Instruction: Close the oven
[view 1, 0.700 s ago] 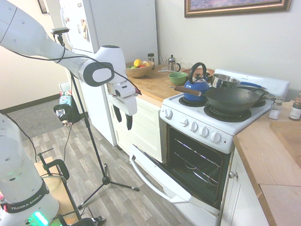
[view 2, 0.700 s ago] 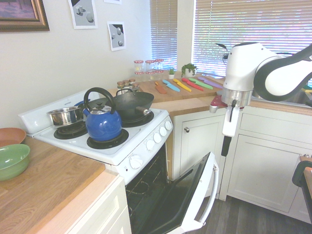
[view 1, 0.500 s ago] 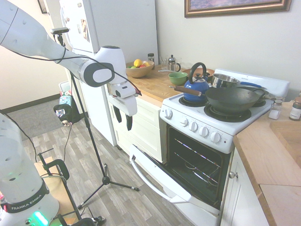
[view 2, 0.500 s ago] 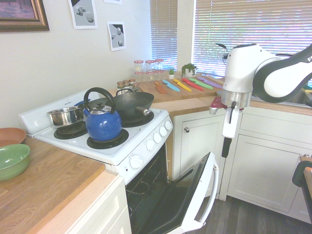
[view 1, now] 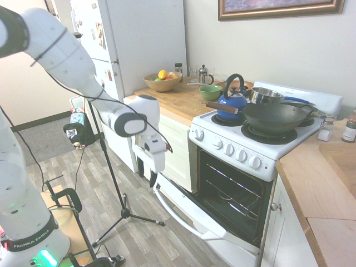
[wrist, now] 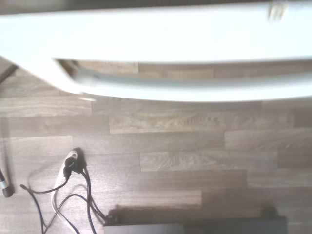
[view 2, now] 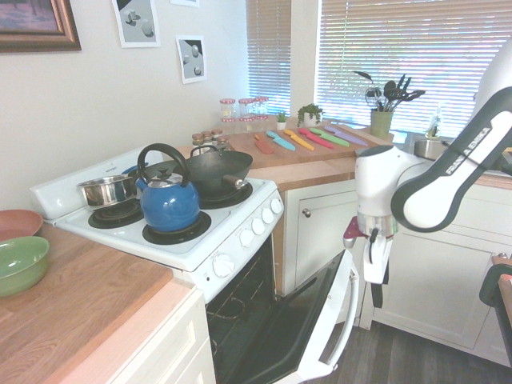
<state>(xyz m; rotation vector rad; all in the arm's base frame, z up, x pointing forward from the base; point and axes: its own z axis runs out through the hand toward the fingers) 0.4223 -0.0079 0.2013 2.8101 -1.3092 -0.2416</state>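
One oven (view 1: 239, 183) at centre frame, door dropped partly open, its bar handle (view 1: 178, 214) beside the gripper (view 1: 152, 179), whose finger spacing is unclear.

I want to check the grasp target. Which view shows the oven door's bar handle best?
The first exterior view: the whole handle shows along the open door's edge. The second exterior view shows it edge-on beside the hand. The wrist view shows a blurred close-up.

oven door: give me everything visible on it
The oven door is white, looks like painted metal, and hangs open, tilted down toward the wood floor, baring dark wire racks. A long white bar handle runs along its free edge. The pincer hangs close beside that edge; contact cannot be told.
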